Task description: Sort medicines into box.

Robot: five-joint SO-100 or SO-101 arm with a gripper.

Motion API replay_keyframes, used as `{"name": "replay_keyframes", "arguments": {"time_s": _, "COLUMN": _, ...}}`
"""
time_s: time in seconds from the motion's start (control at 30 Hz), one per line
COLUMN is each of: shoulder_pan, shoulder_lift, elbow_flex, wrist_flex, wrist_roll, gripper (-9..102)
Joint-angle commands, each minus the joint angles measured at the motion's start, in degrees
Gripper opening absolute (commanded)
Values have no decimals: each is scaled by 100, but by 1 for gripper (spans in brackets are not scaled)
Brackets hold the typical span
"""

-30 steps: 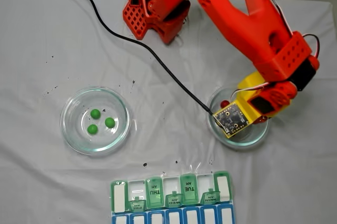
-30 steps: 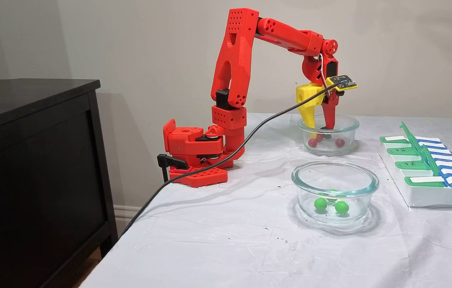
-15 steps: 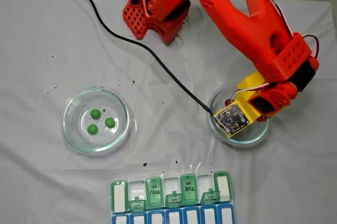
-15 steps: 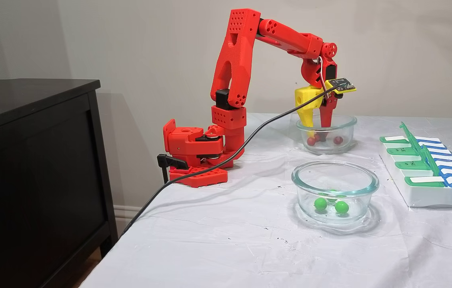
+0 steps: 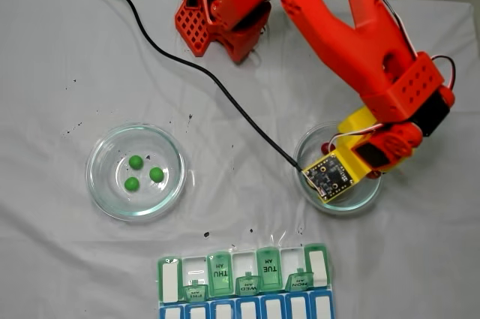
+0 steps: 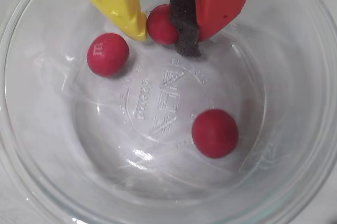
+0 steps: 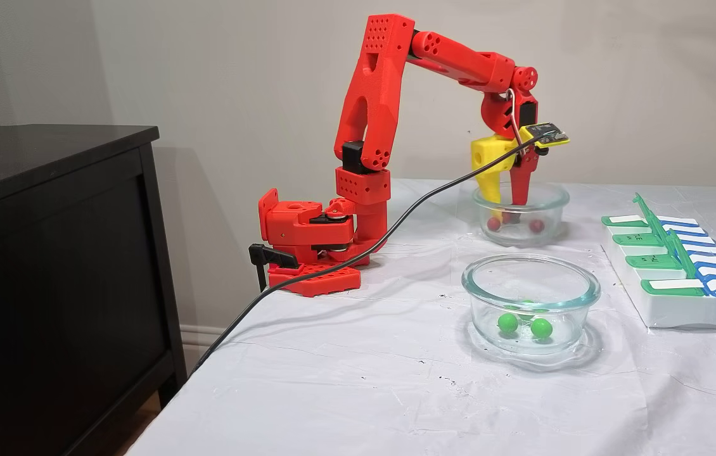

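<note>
Three red medicines lie in a clear glass dish [image 6: 295, 145]. In the wrist view my gripper [image 6: 163, 31] is down inside that dish, its yellow finger and its foam-padded red finger pressed on either side of one red ball [image 6: 159, 23]. The other two red balls [image 6: 107, 54] [image 6: 214, 133] lie loose on the dish floor. From the side, the gripper [image 7: 507, 212] reaches into the far dish [image 7: 554, 193], with the held ball low near the bottom. Three green medicines [image 5: 135, 161] sit in the other dish [image 5: 91, 169]. The box [image 5: 244, 281] lies at the table's near edge, with some lids raised.
A black cable [image 5: 187, 60] runs across the white cloth from the wrist camera past the arm's base [image 7: 307, 247]. A dark cabinet [image 7: 54, 253] stands beside the table's left edge. The box [image 7: 681, 278] lies right of the green-ball dish [image 7: 469, 278].
The gripper has stayed at about the same height in the red-ball dish and its fingers have narrowed from a wide spread to a grip on one red ball. The green balls and the box have not moved.
</note>
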Motion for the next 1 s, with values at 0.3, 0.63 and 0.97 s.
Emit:
{"name": "replay_keyframes", "arguments": {"time_s": 0.3, "shoulder_pan": 1011, "shoulder_lift": 1626, "elbow_flex": -2259, "wrist_flex": 1775, "wrist_roll": -729, "gripper": 0}}
{"name": "replay_keyframes", "arguments": {"time_s": 0.63, "shoulder_pan": 2285, "shoulder_lift": 2672, "elbow_flex": -976, "wrist_flex": 721, "wrist_roll": -1582, "gripper": 0}}
{"name": "replay_keyframes", "arguments": {"time_s": 0.97, "shoulder_pan": 3015, "shoulder_lift": 2101, "elbow_flex": -220, "wrist_flex": -888, "wrist_roll": -1767, "gripper": 0}}
